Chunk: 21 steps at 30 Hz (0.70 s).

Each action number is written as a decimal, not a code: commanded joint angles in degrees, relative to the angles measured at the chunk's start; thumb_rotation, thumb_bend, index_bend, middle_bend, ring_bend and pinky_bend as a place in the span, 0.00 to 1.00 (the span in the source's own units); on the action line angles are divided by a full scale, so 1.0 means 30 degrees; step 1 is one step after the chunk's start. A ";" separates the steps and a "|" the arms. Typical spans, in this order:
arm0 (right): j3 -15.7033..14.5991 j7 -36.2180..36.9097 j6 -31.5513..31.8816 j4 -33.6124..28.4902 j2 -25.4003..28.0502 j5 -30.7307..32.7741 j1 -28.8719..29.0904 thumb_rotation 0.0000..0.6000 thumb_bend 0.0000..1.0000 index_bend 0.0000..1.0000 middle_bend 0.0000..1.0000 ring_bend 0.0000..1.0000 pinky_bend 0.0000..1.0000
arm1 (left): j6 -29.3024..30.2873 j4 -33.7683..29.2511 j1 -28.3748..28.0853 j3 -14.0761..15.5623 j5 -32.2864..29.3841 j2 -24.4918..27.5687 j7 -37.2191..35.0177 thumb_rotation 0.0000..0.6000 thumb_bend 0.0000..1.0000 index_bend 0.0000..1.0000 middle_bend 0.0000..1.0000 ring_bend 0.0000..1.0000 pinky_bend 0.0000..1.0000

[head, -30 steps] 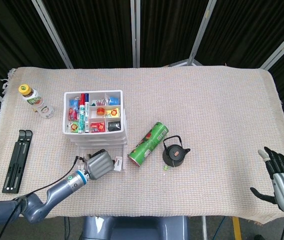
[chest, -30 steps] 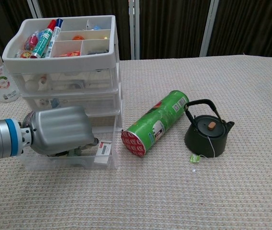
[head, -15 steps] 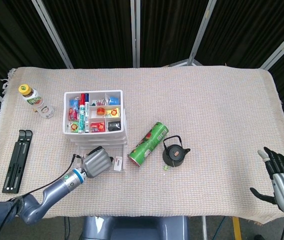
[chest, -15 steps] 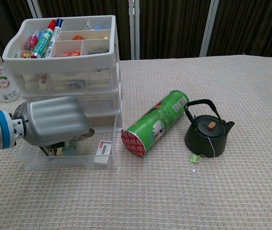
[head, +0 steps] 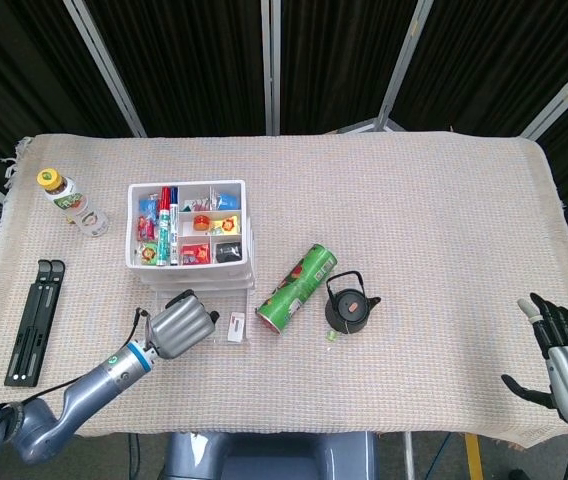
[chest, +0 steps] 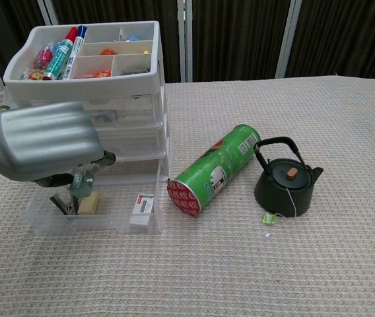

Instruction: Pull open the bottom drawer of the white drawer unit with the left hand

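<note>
The drawer unit (head: 190, 235) sits left of centre, its bottom drawer (chest: 94, 208) pulled out toward the lower edge. Right of it lies a canister (head: 296, 287), then a kettle (head: 349, 305). A bottle (head: 64, 196) stands far left.

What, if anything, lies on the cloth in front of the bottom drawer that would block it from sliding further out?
Nothing visible. The cloth in front of the bottom drawer is bare; the green can lies off to its side.
</note>
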 commanded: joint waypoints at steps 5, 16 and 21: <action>-0.0072 -0.0038 0.0010 -0.0083 0.0037 -0.0111 -0.0025 1.00 0.06 0.00 0.00 0.00 0.00 | 0.1745 -0.1066 0.1239 0.1089 0.1666 0.1968 -0.1166 1.00 0.39 0.55 0.95 0.94 0.77; -0.0142 -0.0249 -0.0068 -0.0140 -0.0034 -0.0180 -0.0010 1.00 0.07 0.00 0.00 0.00 0.00 | 0.2807 0.2301 0.3034 0.2177 0.2403 0.2571 -0.4086 1.00 0.39 0.55 0.95 0.94 0.77; -0.0150 -0.0422 -0.0155 -0.0158 -0.0098 -0.0128 0.0017 1.00 0.06 0.00 0.00 0.00 0.00 | 0.2696 0.4186 0.3540 0.2176 0.2405 0.1781 -0.5098 1.00 0.38 0.55 0.95 0.94 0.77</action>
